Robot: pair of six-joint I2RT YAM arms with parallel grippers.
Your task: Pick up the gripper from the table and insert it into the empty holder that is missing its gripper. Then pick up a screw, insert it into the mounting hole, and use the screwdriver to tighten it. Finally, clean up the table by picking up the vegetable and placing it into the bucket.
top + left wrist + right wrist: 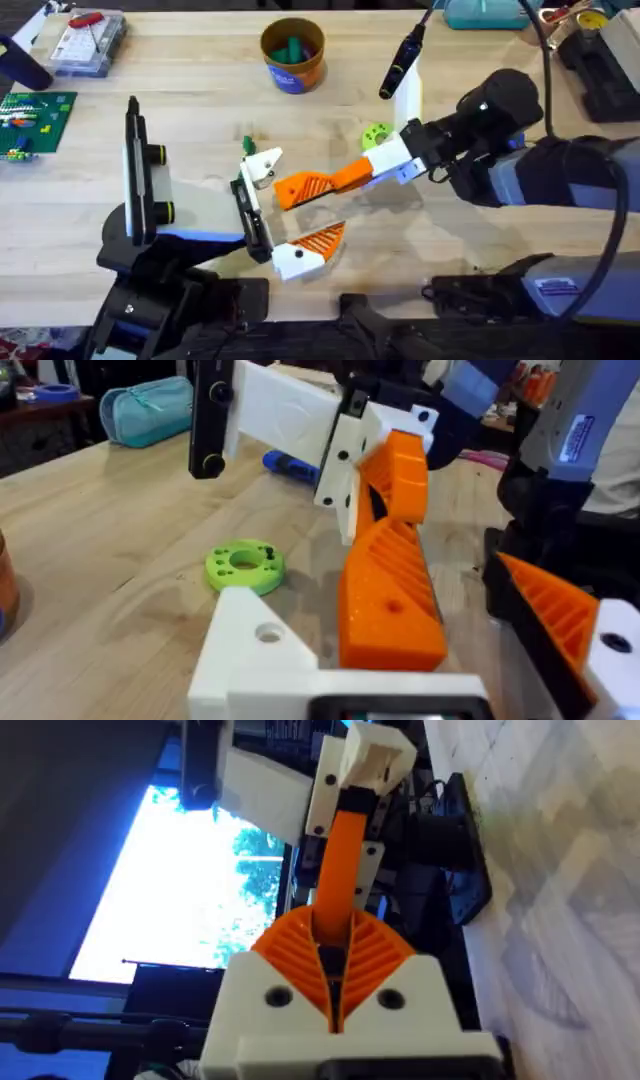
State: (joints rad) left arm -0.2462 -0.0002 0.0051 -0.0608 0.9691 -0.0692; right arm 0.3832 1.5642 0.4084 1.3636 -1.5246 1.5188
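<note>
Orange gripper (pixel 305 186) hangs pinched in the right end effector (pixel 345 178), tip angled toward the white holder (pixel 262 167), seemingly to seat it there; the left end effector is open and empty.

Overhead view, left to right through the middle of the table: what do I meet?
Black jaw bar → white holder → orange gripper → green disc → right end effector, shut on the gripper.

A workshop: wooden bench (pixel 200 110), circuit board (pixel 30 118), parts box (pixel 88 45)
</note>
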